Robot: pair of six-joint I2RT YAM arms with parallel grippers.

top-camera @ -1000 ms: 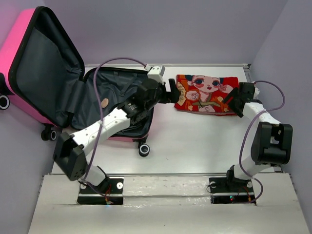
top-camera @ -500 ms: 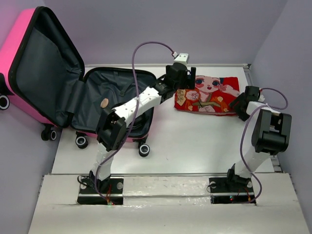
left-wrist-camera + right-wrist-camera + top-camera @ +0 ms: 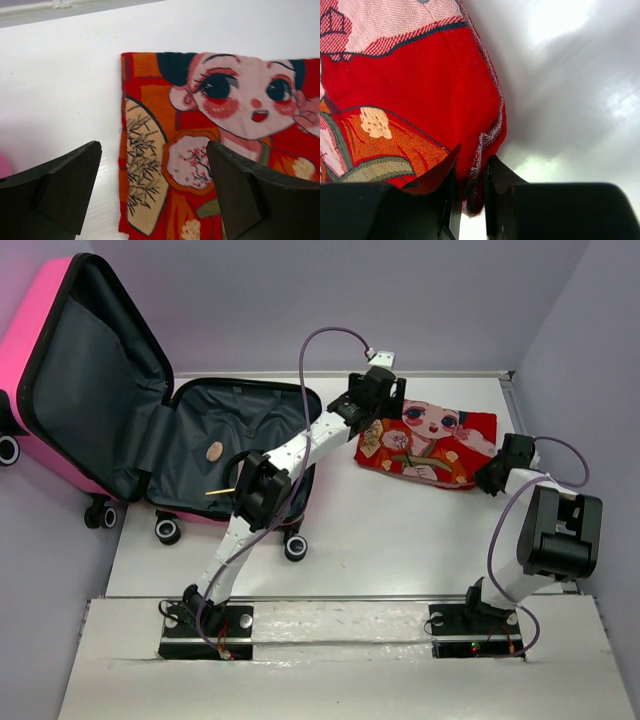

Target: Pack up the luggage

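So the luggage (image 3: 40, 340) is lying open at the left end of the worktop (image 3: 400, 530). The base is flat with the grey lining up and the pink lid stands tipped back to the left of it. The thing to pack looks like the red printed cloth (image 3: 430, 445), which is flat on the worktop just right of the open half.

The right claw (image 3: 470, 170) is pressed together on the cloth's right edge, and you can see a fold of red weave pinched between the pads. The left claw (image 3: 152, 150) is spread wide over the cloth's left end, with nothing in it.

How it'll handle, just my guess:
- The cloth looks like a woven, tapestry-type fabric, so light and floppy. It has enough texture that it shouldn't slip out of a pinch.
- Lifted from one edge only, it'll sag and drag, and probably bunch up on the luggage rim.
- I'd want the left claw to take the left hem, roughly mirroring the right one, so it travels stretched between the two.
- It's not fragile, so a firm pinch is fine.
- The luggage itself is hard shell on casters, so I'd bet it rolls if an arm nudges it. I wouldn't lean on the rim.
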